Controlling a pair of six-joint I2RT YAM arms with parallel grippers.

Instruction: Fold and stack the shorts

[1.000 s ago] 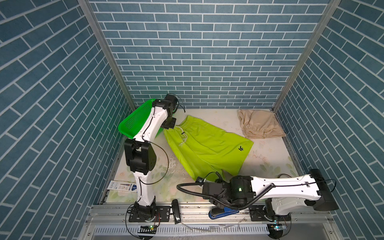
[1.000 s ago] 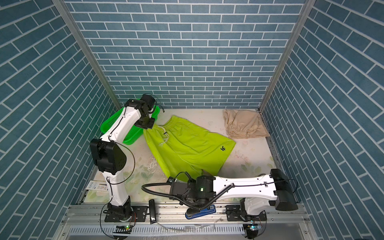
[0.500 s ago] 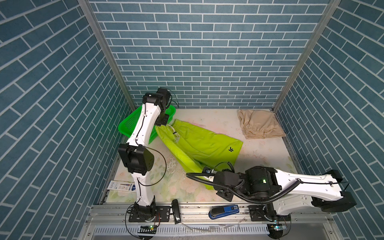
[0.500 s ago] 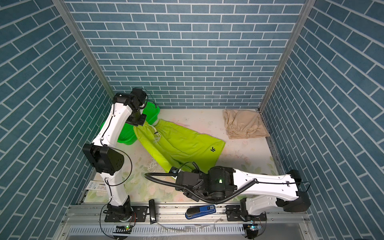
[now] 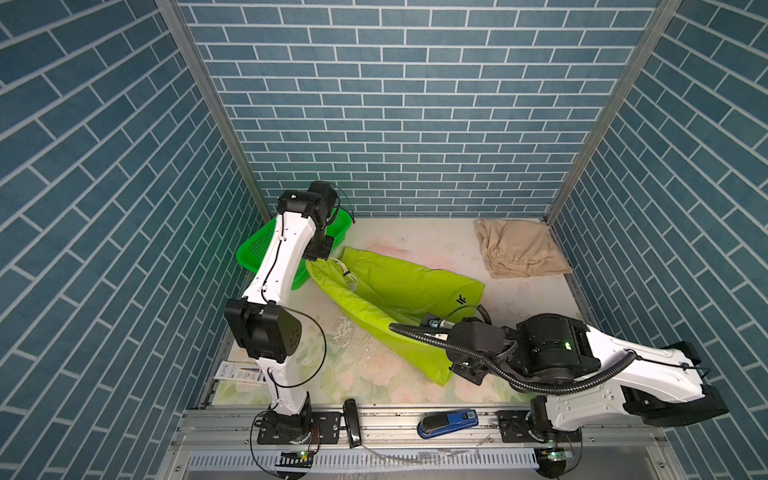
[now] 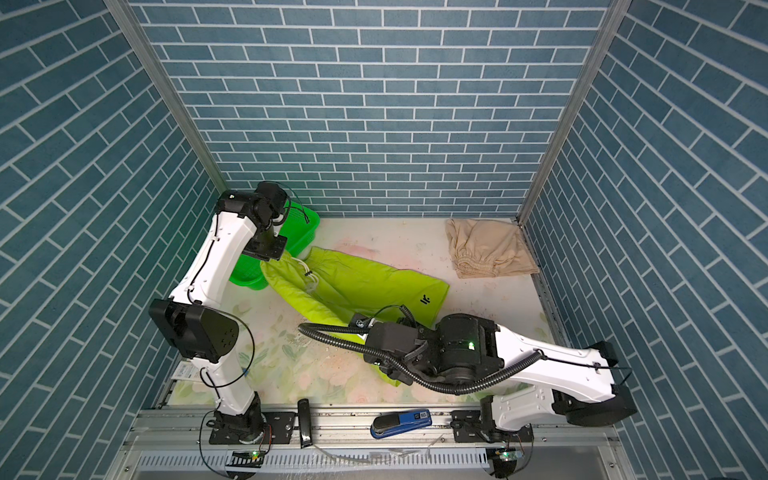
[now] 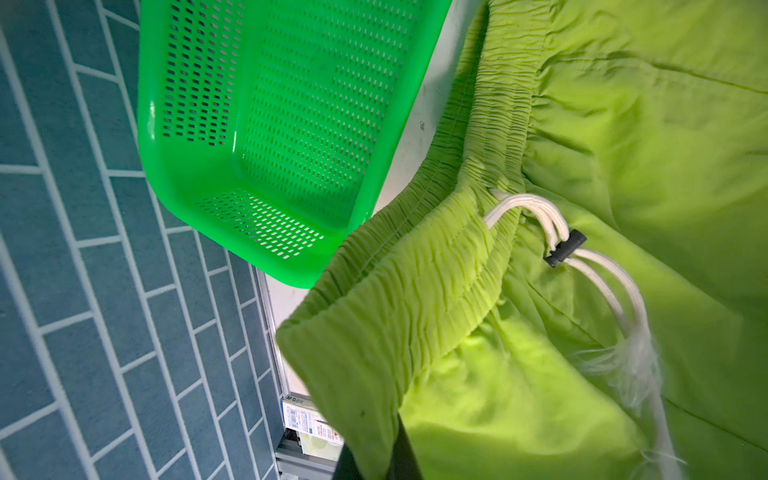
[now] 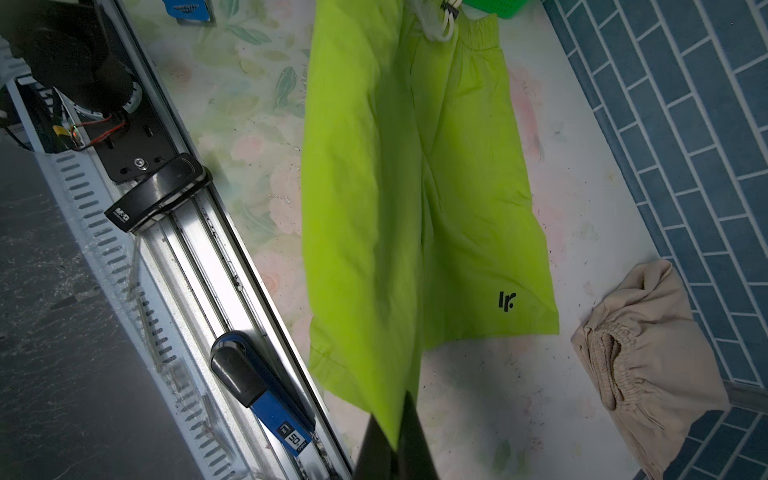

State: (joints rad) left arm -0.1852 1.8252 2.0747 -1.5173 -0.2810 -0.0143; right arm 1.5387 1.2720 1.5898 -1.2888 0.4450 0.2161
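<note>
**Q:** What is shown in both top views?
**A:** The lime green cloth shorts with a small black label [image 5: 399, 286] [image 6: 357, 282] are seen stretched between two arms. The left gripper [image 5: 318, 257] is closed on the elastic waistband, just beside the bright green perforated plastic basket [image 5: 253, 249]. The right gripper [image 5: 451, 371] is closed on a leg hem, well apart from the basket. The bunched beige cloth shorts [image 5: 519, 253] lie farthest from the basket.

**Q:** And in the left wrist view?
**A:** The gathered waistband corner is seen pinched between the dark fingers [image 7: 409, 457]. The white drawstring [image 7: 536, 208] hangs loose on the side away from the basket.

**Q:** And in the right wrist view?
**A:** The hem corner is seen clamped, and the cloth runs smoothly toward the basket.

**Q:** How is the step best done?
**A:** A lengthwise fold is judged to be in hand. Tension should be kept even. Both held corners should be carried over together and laid edge to edge on the resting half. The drawstring should be kept inside the fold before release.
</note>
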